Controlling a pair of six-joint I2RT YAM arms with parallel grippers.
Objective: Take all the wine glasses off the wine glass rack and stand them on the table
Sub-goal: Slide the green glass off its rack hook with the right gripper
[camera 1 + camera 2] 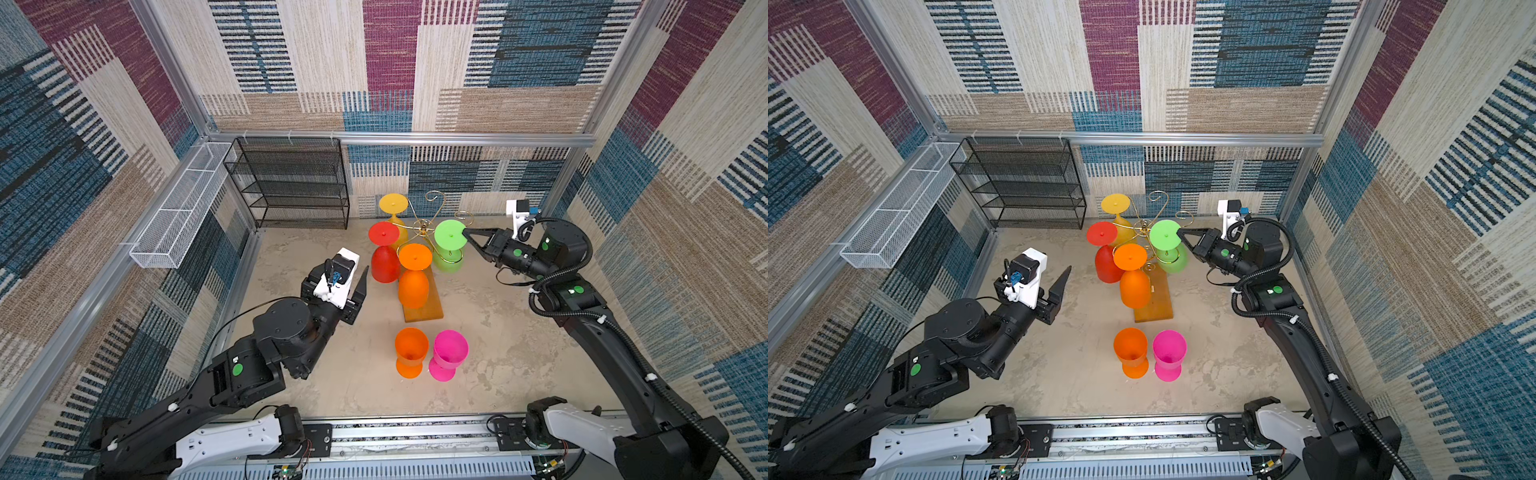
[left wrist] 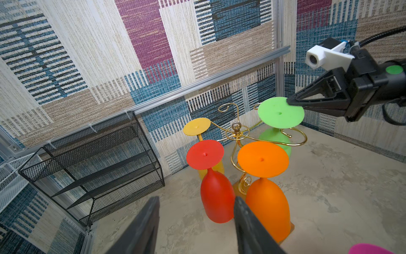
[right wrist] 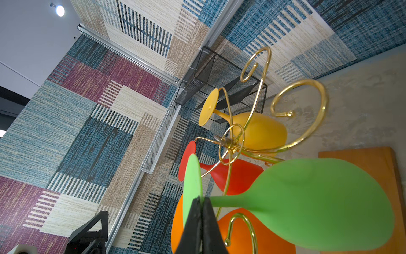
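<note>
**Right gripper clamped on the foot rim of the green wine glass, which hangs bowl-down on the right side of the wine glass rack.**

The pinch takes only the thin edge of the foot, so the glass may swivel or slip. If it is pulled askew, the foot could snag the rack's scroll tip and tip the light rack. The hanging orange glass, just beside it at the rack's front, is likeliest to be knocked. The red glass and yellow glass hang on the rack's left. An upright orange glass and a pink glass stand in front of the rack. The left gripper sits left of the rack, jaws apart and empty.
</note>
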